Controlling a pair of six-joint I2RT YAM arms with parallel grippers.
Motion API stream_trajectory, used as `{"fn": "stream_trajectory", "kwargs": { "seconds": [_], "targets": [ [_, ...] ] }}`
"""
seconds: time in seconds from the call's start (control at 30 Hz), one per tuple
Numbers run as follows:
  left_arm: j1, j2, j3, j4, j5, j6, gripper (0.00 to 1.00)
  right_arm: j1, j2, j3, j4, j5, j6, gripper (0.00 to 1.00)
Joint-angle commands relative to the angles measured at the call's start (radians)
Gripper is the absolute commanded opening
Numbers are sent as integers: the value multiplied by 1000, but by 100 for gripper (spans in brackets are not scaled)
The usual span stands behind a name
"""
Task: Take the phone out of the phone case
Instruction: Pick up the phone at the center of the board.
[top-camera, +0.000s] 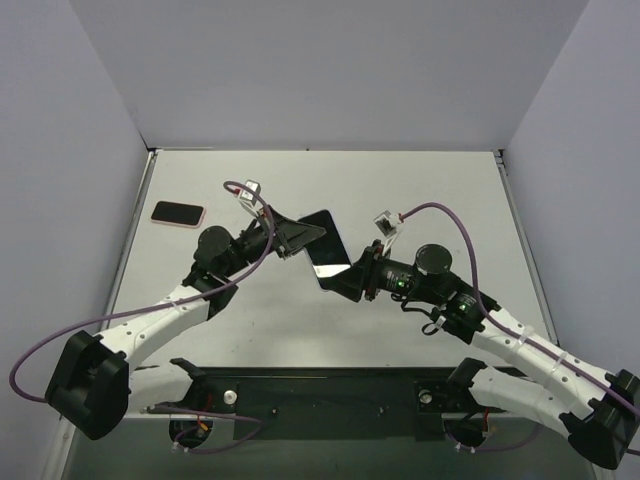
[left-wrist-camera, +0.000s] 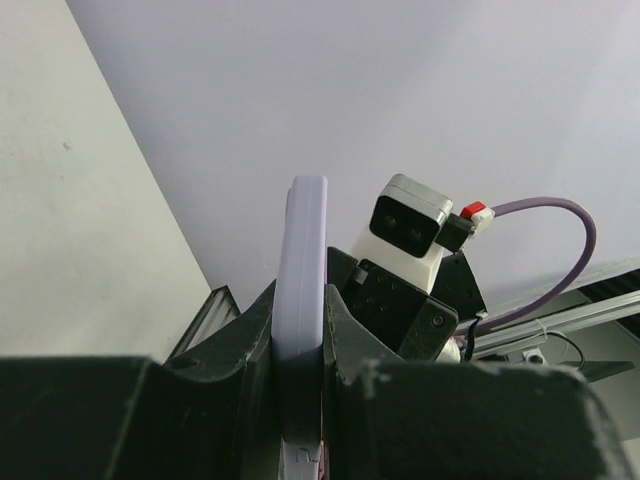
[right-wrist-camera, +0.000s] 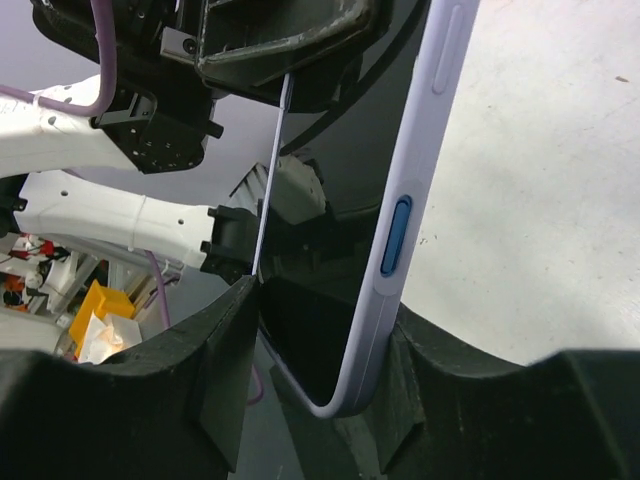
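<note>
The phone (top-camera: 325, 243), black screen showing and a lavender case (left-wrist-camera: 302, 260) round its edge, was held up off the worktop (top-camera: 430, 190) near the middle, between the two arms. It sat tilted, with its long side running from far to near.

The left hand (top-camera: 300, 238) was closed on the phone's left edge. In the left wrist view, the dark fingers (left-wrist-camera: 248, 335) pressed on both faces of the lavender rim, which rose straight up out of the grip.

The right hand (top-camera: 346, 279) was part open around the near right end of the phone. In the right wrist view, its two pads (right-wrist-camera: 226, 345) sat around the lower corner, one on the screen side and one by the lavender edge. A blue side button (right-wrist-camera: 395, 235) sat just above the grip, with a longer raised button of the same lavender further along the edge. The screen reflected the left arm's parts.

A pink-rimmed item (top-camera: 178, 213), dark-faced and phone-shaped, lay flat at the far left of the worktop, well apart from both hands. Whether it was a phone or an empty case could not be told.
</note>
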Motion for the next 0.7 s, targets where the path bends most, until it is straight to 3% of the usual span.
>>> {"fn": "stream_trajectory", "kwargs": {
  "seconds": [0.0,0.17,0.3,0.67],
  "targets": [
    [6,-66,4,65,-117,-53,0,65,37,36,87,-28,-45,36],
    [7,-100,-51,91,-166,-95,0,63,9,-32,210,12,24,26],
    [7,-125,-96,131,-226,-132,0,63,26,-35,268,-26,80,43],
    [6,-154,-116,143,-286,-145,0,74,63,-65,389,-34,161,43]
  ]
}}
